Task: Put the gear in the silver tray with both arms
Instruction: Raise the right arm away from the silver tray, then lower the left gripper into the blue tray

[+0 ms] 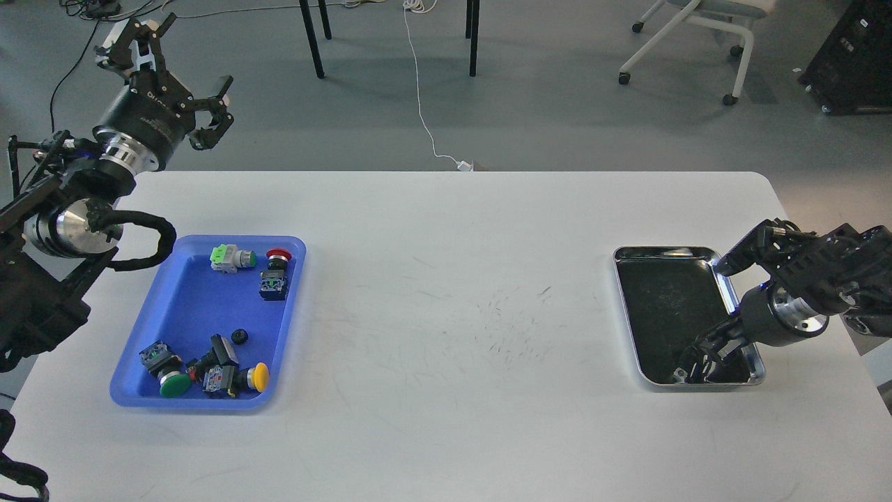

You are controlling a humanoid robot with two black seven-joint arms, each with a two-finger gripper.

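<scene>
White table (446, 293) on a grey floor, chair legs and a white cable behind it. Landmark: the blue tray (182, 310) at the table's left.

Left arm (66, 216) comes in above and left of the blue tray; left gripper (182, 80) is raised past the table's far edge, fingers spread, holding nothing.

Inside the blue tray: green-and-white switch (230, 257) at the far end, red button (279, 256) just right of it, dark blue block (274, 286) below that. Small black knob (240, 337) mid-tray. Near end: green button (174, 383), a black part (221, 352), yellow button (260, 376), clustered and touching.

Silver tray (725, 296) sits far right of the blue tray, well apart, near the table's right edge; dark reflective bottom.

Right arm (801, 293) reaches in from the right over the silver tray's right rim. Right gripper (700, 362) is down in the tray's near right corner; dark against a dark bottom, so I cannot tell whether it's spread or clamped, or whether it holds anything.
</scene>
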